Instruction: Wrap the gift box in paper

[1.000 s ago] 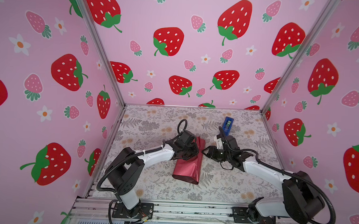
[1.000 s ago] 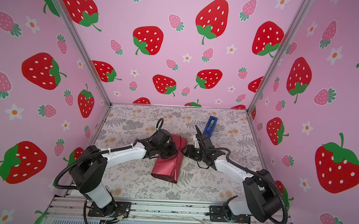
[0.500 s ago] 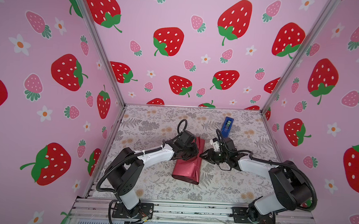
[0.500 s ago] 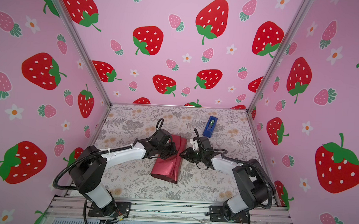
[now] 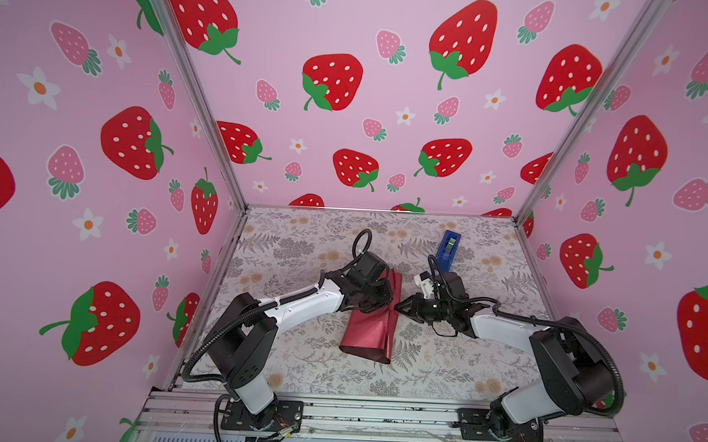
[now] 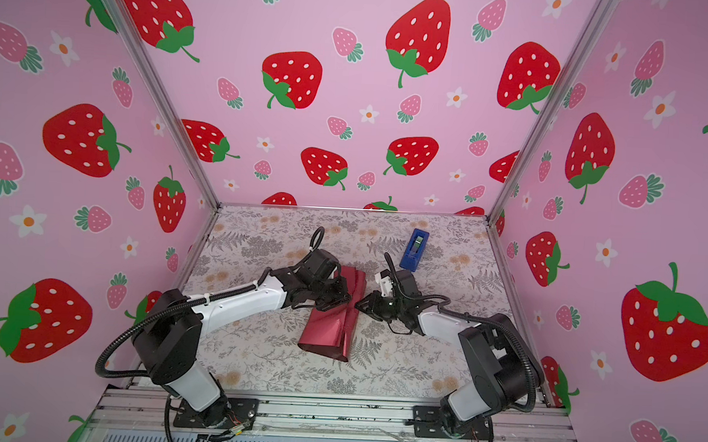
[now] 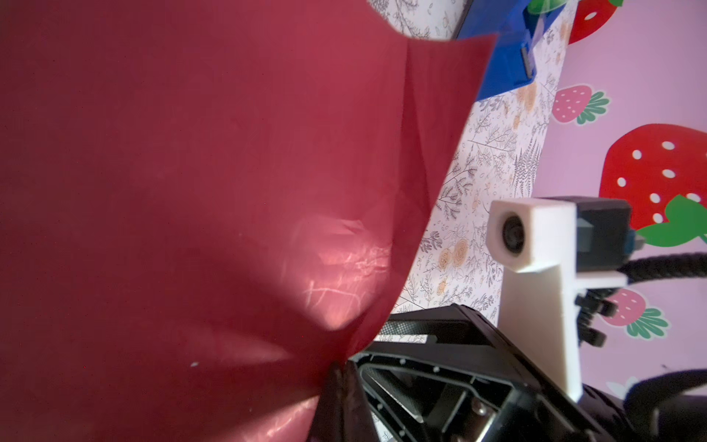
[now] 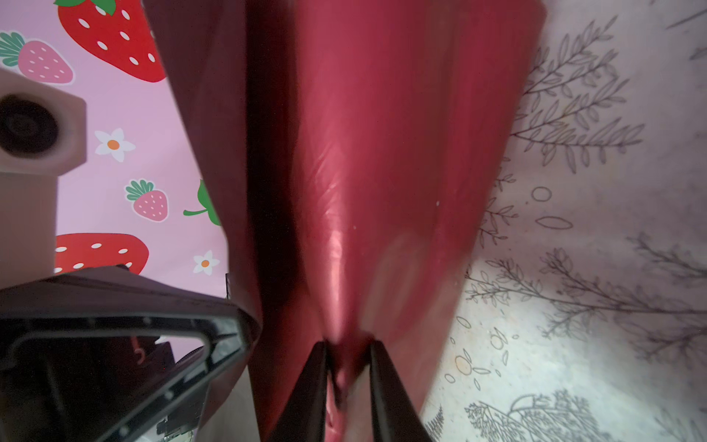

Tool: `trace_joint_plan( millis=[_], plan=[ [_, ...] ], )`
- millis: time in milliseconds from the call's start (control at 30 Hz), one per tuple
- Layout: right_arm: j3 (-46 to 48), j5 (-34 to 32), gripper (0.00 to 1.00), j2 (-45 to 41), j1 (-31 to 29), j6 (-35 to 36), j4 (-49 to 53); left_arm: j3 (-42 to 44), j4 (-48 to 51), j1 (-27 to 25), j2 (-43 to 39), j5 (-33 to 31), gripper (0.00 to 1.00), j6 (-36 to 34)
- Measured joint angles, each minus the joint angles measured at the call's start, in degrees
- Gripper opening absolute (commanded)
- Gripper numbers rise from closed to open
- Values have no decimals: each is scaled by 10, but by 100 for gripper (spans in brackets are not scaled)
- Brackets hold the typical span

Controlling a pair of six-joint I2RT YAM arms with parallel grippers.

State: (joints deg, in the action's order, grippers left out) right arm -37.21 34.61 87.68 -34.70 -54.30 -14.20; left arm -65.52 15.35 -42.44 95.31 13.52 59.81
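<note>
Two grippers: folded maroon-crimson wrapping paper point(image 5: 367, 335) is being pinched on floral table point(image 5: 295, 364), left gripper point(image 7: 338, 380) clamped tight, right gripper point(image 8: 347, 363) jaws narrow.
Gift box: unseen, presumably being enclosed.
Next: a taut seam is being called for.

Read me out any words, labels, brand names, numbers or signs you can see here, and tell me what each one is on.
No text can be read anywhere in these views.
On the right gripper: a white strip, perhaps a label, too blurred to read.
On the tape dispenser: no legible marking.
On the paper: plain, no print.
</note>
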Motion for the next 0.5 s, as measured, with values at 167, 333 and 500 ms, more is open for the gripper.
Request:
trace_joint_plan(
  millis=[167,333,500],
  plan=[
    [3,0,22,-5,3,0,4,-12,1,-6,17,0,0,0],
    [3,-2,22,-7,3,0,6,-13,0,-9,40,0,0,3],
    [3,-14,22,-16,3,3,21,-13,-9,-10,45,12,0,6]
  ],
)
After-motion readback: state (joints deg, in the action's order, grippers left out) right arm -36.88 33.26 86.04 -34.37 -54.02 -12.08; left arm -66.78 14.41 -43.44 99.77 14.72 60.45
